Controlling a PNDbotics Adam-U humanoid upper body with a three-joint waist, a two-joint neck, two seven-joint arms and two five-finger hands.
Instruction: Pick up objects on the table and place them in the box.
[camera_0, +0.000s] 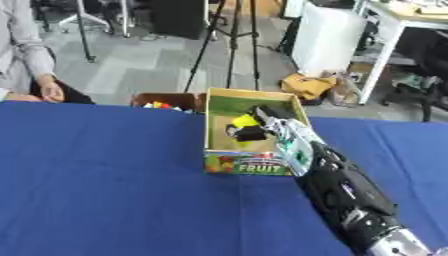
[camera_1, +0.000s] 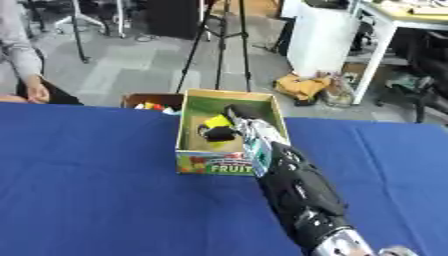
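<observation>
A cardboard box (camera_0: 249, 168) with "FRUIT" on its front stands on the blue table (camera_0: 105, 165), near the far edge. My right arm runs in from the lower right. Its hand (camera_0: 278, 124) is inside the open top of the box. A small yellow object (camera_0: 245, 120) shows between the dark fingers (camera_0: 265, 111) and the thumb (camera_0: 250, 134), which curl round it. The object sits low in the box, over its brown floor. My left hand shows in neither view.
Behind the table's far edge stands a second brown box (camera_0: 166, 101) with colourful things in it. A person sits at the far left corner. A tripod and office furniture stand on the floor beyond.
</observation>
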